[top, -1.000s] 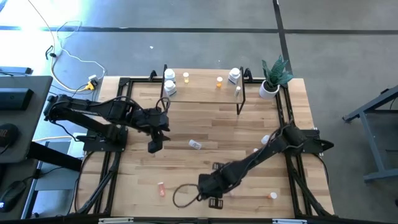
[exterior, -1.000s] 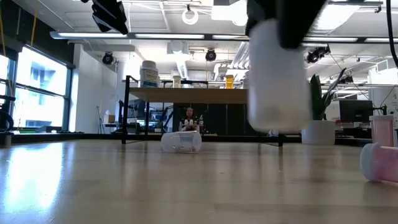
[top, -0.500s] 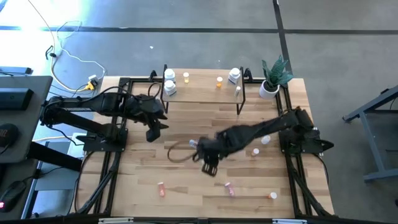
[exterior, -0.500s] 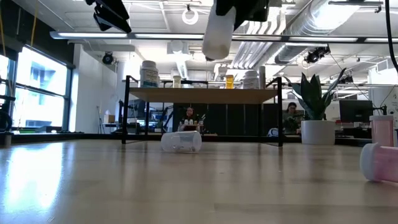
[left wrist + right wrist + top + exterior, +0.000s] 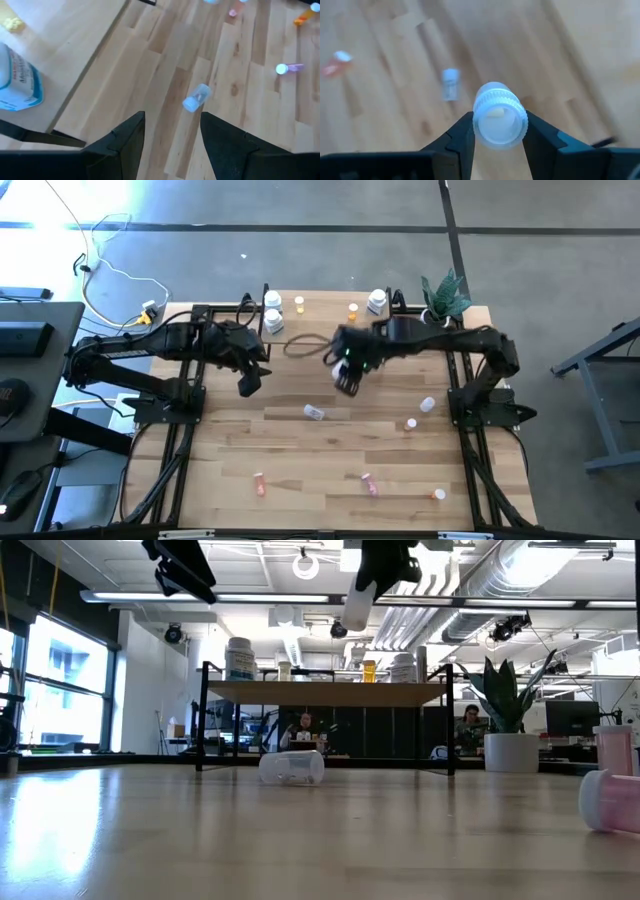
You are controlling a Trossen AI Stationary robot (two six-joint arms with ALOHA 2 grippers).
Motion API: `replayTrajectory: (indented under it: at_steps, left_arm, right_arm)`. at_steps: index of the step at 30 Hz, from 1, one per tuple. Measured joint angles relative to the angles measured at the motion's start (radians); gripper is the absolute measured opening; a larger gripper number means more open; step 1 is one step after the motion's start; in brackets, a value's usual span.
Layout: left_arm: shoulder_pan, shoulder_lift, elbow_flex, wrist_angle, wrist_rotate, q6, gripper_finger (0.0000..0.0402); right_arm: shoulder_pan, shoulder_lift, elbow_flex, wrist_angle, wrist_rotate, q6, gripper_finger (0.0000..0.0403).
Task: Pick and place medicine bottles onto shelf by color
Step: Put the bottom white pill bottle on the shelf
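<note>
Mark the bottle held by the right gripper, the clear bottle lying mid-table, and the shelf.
white bottle (image 5: 499, 116): right wrist view, its ribbed cap.
clear bottle (image 5: 314, 412): high view, middle of its body.
shelf (image 5: 330, 693): low view, front edge of its wooden top.

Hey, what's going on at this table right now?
A two-armed robot is sorting small pill bottles onto a low wooden shelf. The right pincer grips a white bottle in the air, just in front of the shelf. The left pincer hangs open and empty near the shelf's left end. Several bottles already stand on the shelf; one clear bottle lies mid-table, with pink and orange ones scattered nearer the front.
</note>
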Motion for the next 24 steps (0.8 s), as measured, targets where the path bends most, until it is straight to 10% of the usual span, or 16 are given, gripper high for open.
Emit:
replayTrajectory:
  at_steps: [24]
  left_arm:
    - [0.110, 0.000, -0.001, 0.004, -0.022, -0.010, 0.0180]
  right_arm:
    - [-0.479, -0.029, 0.000, -0.054, -0.094, -0.322, 0.0122]
